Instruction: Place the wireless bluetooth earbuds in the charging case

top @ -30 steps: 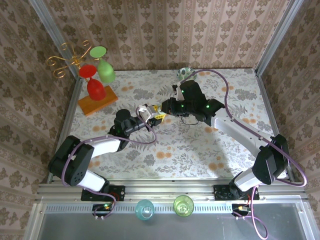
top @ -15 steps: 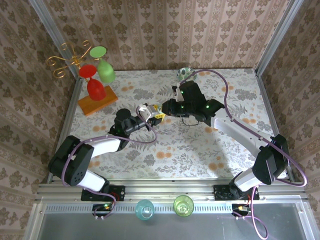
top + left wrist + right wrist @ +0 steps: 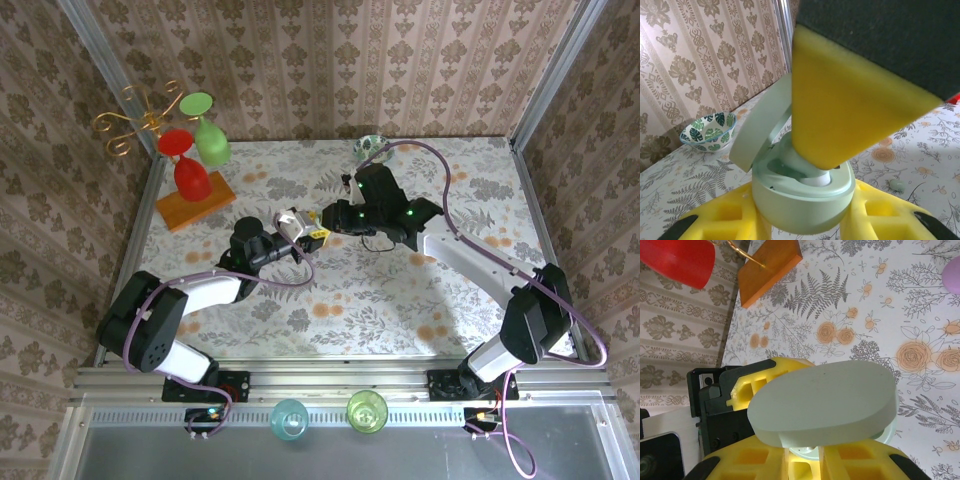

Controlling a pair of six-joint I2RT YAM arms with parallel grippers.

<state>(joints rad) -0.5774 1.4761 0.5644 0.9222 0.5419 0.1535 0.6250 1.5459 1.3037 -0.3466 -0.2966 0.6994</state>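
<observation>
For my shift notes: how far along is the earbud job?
Done: the pale green plastic charging case is open, clamped in the left gripper. In hand: the right gripper sits over a glossy white earbud in its well. Remaining: another small pale bud lies on the floral table.

charging case (image 3: pixel 800 205): pale green, lid open | earbud (image 3: pixel 816 180): white, inside

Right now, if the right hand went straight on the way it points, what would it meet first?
The open case held in the left hand. The right hand has its pad in the case's well, seemingly on a white bud.
</observation>
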